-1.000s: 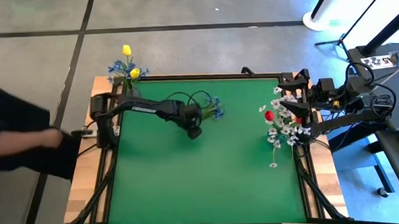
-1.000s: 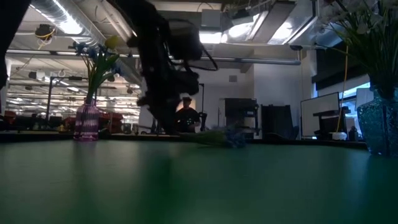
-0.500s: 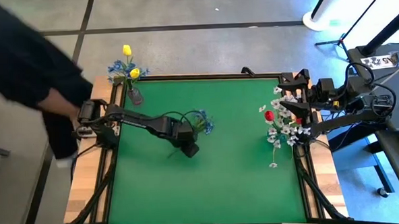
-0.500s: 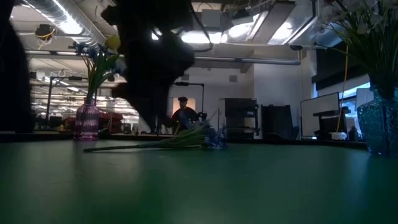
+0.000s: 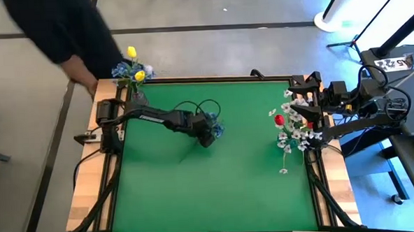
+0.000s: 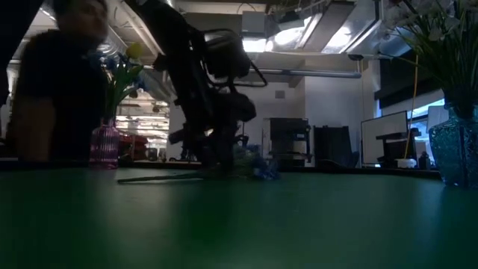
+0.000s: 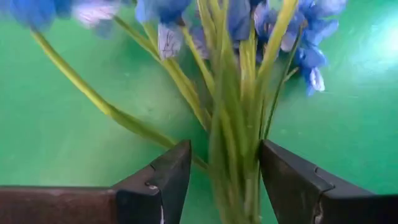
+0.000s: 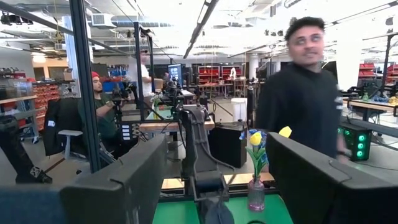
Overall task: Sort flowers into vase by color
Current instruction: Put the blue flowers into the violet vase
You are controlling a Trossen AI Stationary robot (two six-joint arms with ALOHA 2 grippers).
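A bunch of small blue blossoms (image 5: 215,129) lies on the green table mat, its green stems (image 7: 231,155) flat on the mat and trailing toward the near left. My left gripper (image 5: 206,135) is low over it and open, one finger on each side of the stems (image 7: 227,180); I cannot tell whether they touch. A purple vase (image 5: 140,99) at the far left corner holds yellow tulips and blue blossoms. A blue glass vase (image 6: 455,153) at the right edge holds red tulips and white sprays (image 5: 292,130). My right gripper (image 5: 299,106) waits open beside it.
A person (image 5: 70,31) stands and reaches just beyond the table's far left corner, next to the purple vase, and also shows in the low view (image 6: 56,97). Bare green mat (image 5: 217,192) spreads over the near half. Cables loop over the left arm.
The blue bunch has shifted a little toward the near left and now lies flat with its stems stretched out. My left gripper went toward the near left, then came back toward the far right over the stems. The person has moved along the table's left side to its far left corner.
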